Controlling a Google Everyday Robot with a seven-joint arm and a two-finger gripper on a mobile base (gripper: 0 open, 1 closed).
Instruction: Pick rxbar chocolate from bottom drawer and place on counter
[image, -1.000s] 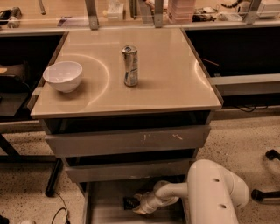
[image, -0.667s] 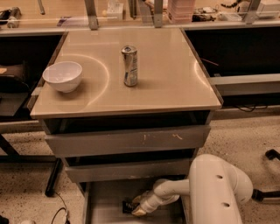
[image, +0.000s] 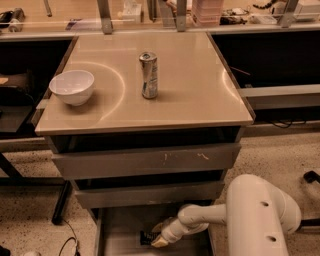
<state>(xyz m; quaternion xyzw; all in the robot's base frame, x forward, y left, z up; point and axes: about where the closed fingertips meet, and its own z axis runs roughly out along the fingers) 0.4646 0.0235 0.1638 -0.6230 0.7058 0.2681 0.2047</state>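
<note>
In the bottom drawer (image: 119, 227), the gripper (image: 160, 239) rests against the chocolate bar (image: 145, 237); its jaws are shut, but whether they hold it I cannot tell. The bar looks light, thin and slippery-wrapped, so it is probably best pinched across its narrow width. Farther up, the counter (image: 200, 90) holds a can (image: 148, 75) and a bowl (image: 72, 86).

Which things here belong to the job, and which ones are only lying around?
Part of the job:
rxbar chocolate
bottom drawer, pulled open
counter
end effector, down in the drawer at the bar

Only lying about:
silver can, upright on the counter
white bowl, on the counter
</note>
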